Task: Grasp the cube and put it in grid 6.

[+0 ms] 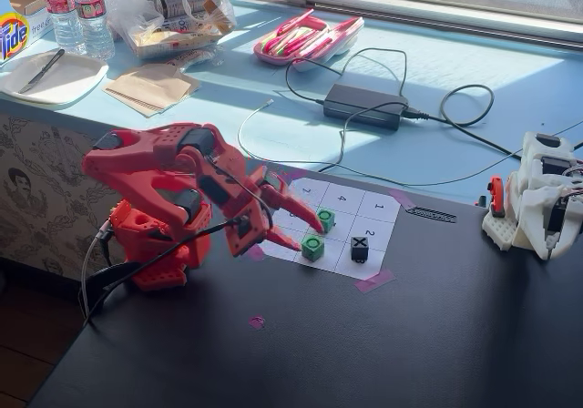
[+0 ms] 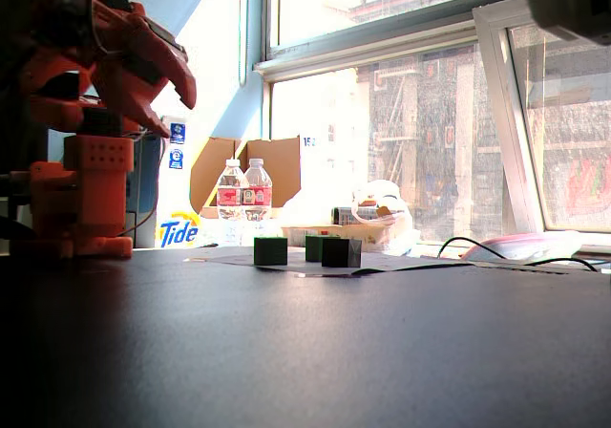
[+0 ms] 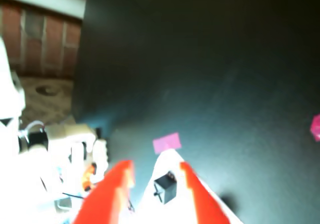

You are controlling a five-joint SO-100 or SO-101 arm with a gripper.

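My gripper hangs above the numbered sheet, fingers spread, nothing between them. The cube is small, bright green, with a dark ring on top, sitting on the sheet beside its twin and a black X cube.

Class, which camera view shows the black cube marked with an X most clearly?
The high fixed view: the black cube sits in plain sight on the numbered sheet, its dark X readable. The low fixed view shows it only as a dark side-on block. The wrist view shows it blurred between the red fingers.
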